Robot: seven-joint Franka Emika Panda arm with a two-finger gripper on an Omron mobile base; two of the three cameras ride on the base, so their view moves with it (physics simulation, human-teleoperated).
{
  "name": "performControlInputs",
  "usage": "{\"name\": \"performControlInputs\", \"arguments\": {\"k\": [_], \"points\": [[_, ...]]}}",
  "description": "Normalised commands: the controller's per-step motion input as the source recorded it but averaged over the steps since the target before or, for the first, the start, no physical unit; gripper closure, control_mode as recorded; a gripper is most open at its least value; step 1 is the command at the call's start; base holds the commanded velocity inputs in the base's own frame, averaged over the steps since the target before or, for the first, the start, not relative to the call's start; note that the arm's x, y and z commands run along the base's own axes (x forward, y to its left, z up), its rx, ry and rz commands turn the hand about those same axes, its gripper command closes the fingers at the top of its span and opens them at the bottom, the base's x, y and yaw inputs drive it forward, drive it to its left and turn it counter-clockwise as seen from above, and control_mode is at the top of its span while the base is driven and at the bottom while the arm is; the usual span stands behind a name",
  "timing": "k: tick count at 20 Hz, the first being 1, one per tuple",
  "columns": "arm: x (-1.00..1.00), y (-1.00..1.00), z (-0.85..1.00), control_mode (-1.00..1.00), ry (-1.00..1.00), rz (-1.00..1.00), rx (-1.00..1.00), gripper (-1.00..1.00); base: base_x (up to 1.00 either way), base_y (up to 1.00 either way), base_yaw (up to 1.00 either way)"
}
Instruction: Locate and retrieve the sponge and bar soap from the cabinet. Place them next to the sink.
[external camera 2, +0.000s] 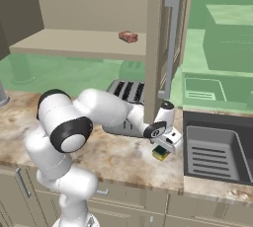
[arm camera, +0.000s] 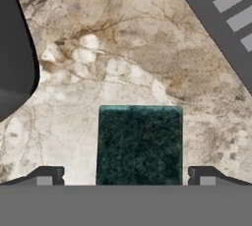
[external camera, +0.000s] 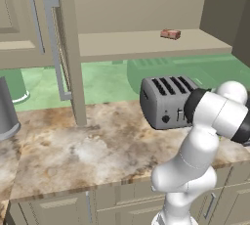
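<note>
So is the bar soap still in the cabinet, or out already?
In. The bar soap lies on the cabinet shelf behind the open door; the hand is low over the counter with the sponge.

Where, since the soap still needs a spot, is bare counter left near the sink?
Bare counter lies between the sponge and the sink rim, and in front of the sponge toward the counter edge. Behind the sponge it is crowded: toaster and open cabinet door.
</note>
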Motion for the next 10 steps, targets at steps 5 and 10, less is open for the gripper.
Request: {"name": "performControlInputs", "arguments": {"k": [5, 10], "points": [[-0.22, -0.04, 0.13, -1.00, 0.01, -0.03, 0.00, -1.00, 0.00, 0.00, 0.00], [-0.28, 0.02, 0.31, -1.00, 0.00, -0.01, 0.00, -1.00, 0.00, 0.00, 0.00]]}}
